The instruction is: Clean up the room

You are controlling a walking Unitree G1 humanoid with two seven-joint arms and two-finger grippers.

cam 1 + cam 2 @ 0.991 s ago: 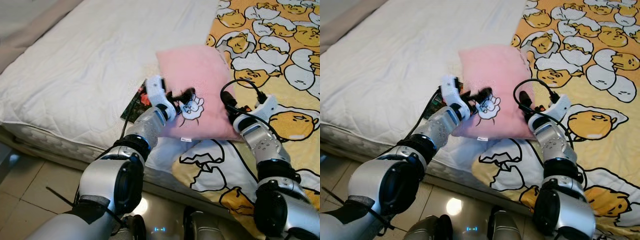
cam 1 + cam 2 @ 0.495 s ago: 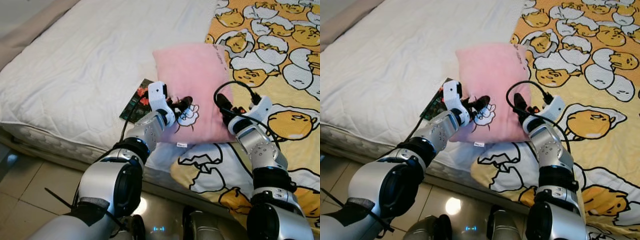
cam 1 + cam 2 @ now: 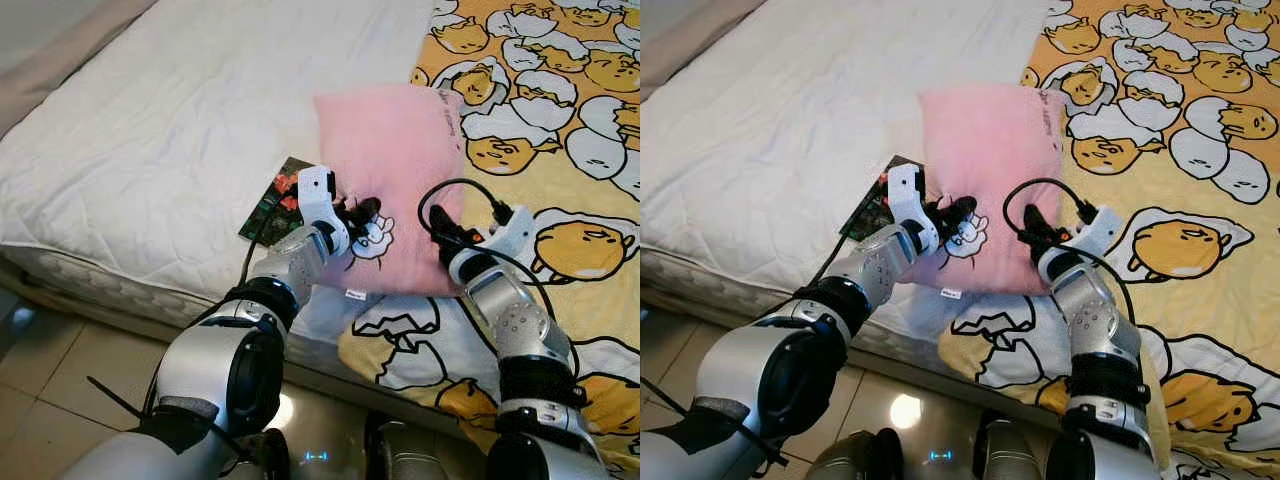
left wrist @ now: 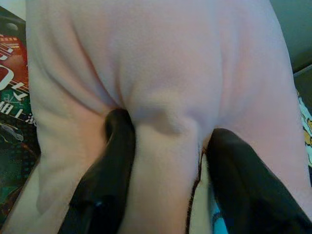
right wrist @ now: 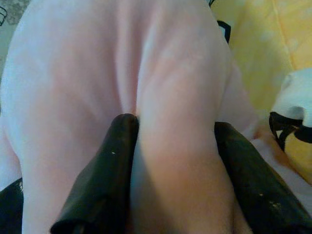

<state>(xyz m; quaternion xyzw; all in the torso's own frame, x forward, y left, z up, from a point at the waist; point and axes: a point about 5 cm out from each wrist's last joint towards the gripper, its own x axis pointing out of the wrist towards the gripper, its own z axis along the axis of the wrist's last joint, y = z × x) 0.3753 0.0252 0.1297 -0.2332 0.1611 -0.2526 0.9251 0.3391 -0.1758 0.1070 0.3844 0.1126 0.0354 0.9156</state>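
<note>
Two grippers held a pink pillow (image 3: 392, 170) by its top face, above the white mattress (image 3: 170, 140) beside a yellow egg-patterned blanket (image 3: 560, 130). The left gripper (image 3: 362, 212) and right gripper (image 3: 436, 228) each pinched a fold of fabric between narrowly parted fingers. A dark book (image 3: 272, 200) lay just beside the pillow's left edge.

You are looking down at a bed (image 3: 150, 140) that is taking up most of the frame, its white quilted mattress cover (image 3: 200, 100) spreading across the upper left and centre. A yellow blanket with a cartoon egg print (image 3: 560, 150) is covering the right side and hanging over the near edge. Pale glossy floor tiles (image 3: 40, 400) are showing along the lower left, and a bright spot of light (image 3: 906, 411) is reflecting off them at the bottom centre.
</note>
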